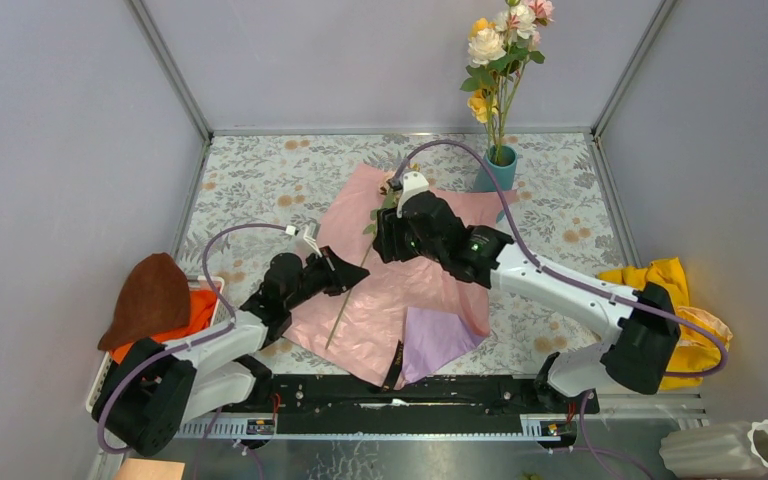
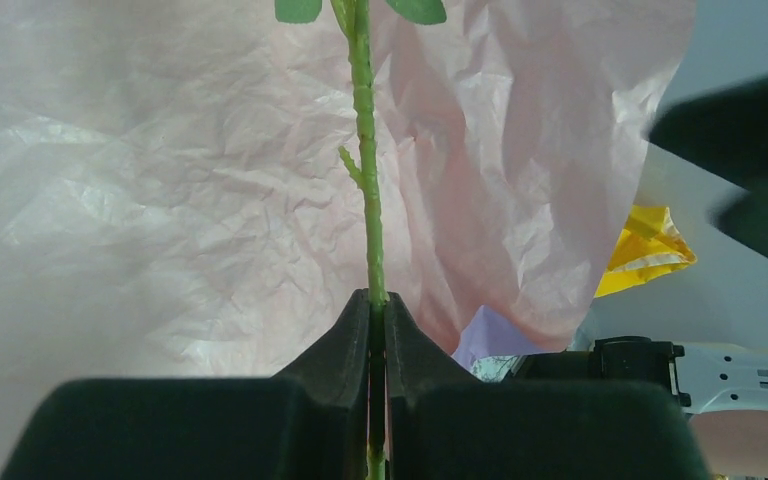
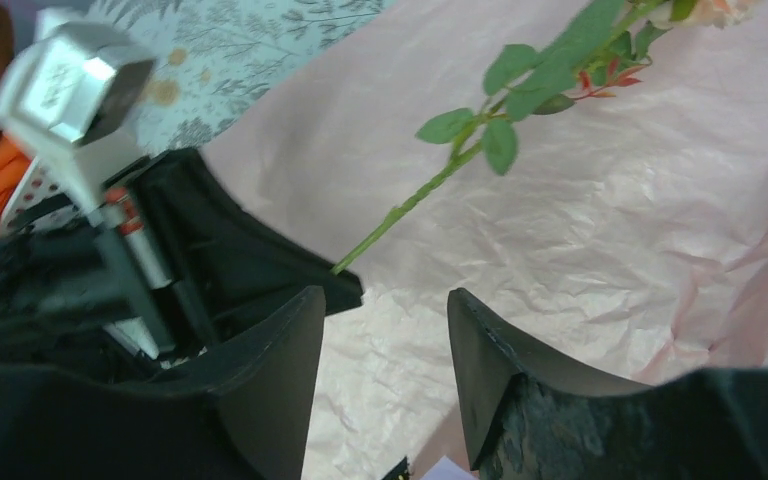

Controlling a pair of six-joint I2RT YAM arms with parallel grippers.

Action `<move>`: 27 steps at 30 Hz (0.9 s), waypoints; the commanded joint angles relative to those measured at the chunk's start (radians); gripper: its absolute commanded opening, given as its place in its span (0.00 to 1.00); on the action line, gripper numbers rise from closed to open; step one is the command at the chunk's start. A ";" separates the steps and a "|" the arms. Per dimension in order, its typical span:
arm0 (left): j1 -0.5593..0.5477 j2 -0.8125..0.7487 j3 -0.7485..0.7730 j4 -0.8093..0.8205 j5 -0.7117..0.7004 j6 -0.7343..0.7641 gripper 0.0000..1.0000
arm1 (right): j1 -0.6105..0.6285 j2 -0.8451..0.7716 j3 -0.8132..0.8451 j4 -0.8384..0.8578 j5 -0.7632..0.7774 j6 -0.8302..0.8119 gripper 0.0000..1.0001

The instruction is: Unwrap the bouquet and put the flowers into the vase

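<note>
The teal vase [image 1: 501, 169] stands at the back right with several flowers [image 1: 505, 42] in it. The bouquet's pink paper [image 1: 380, 290] and lilac paper [image 1: 436, 342] lie spread flat mid-table. One flower is held up above the paper, its green stem [image 1: 338, 325] [image 2: 364, 180] running toward the front. My left gripper [image 1: 353, 279] [image 2: 378, 300] is shut on that stem. My right gripper [image 1: 385, 240] [image 3: 385, 300] hovers just behind it, over the pink paper, open with nothing between its fingers. The stem and leaves [image 3: 480, 140] pass to its upper left. The bloom shows just behind the right gripper.
A black ribbon [image 1: 396, 365] lies at the paper's front edge. A brown cloth [image 1: 152, 298] and an orange one [image 1: 196, 310] sit in a white basket at the left. A yellow cloth [image 1: 672, 290] lies at the right. A white ribbed vase [image 1: 730, 450] lies off the table, front right.
</note>
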 commanded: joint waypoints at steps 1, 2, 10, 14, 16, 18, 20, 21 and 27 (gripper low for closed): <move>-0.009 -0.046 -0.003 -0.031 -0.003 0.038 0.00 | -0.070 0.062 -0.004 0.073 -0.054 0.105 0.54; -0.010 -0.055 -0.004 -0.038 -0.006 0.038 0.00 | -0.080 0.069 -0.015 0.104 -0.072 0.121 0.54; -0.019 -0.132 -0.013 -0.079 -0.024 0.030 0.00 | -0.123 0.136 -0.055 0.236 -0.165 0.186 0.54; -0.023 -0.139 -0.013 -0.079 -0.029 0.027 0.00 | -0.130 0.178 -0.055 0.289 -0.210 0.205 0.55; -0.026 -0.137 -0.013 -0.075 -0.027 0.024 0.00 | -0.136 0.197 -0.056 0.309 -0.226 0.218 0.55; -0.030 -0.138 -0.015 -0.067 -0.021 0.019 0.00 | -0.140 0.221 -0.054 0.328 -0.251 0.232 0.54; -0.035 -0.142 -0.013 -0.064 -0.019 0.015 0.00 | -0.141 0.247 -0.050 0.342 -0.274 0.240 0.53; -0.038 -0.146 -0.011 -0.066 -0.020 0.015 0.00 | -0.141 0.261 -0.051 0.351 -0.286 0.244 0.53; -0.052 -0.168 -0.008 -0.081 -0.029 0.009 0.00 | -0.142 0.328 -0.051 0.392 -0.312 0.234 0.34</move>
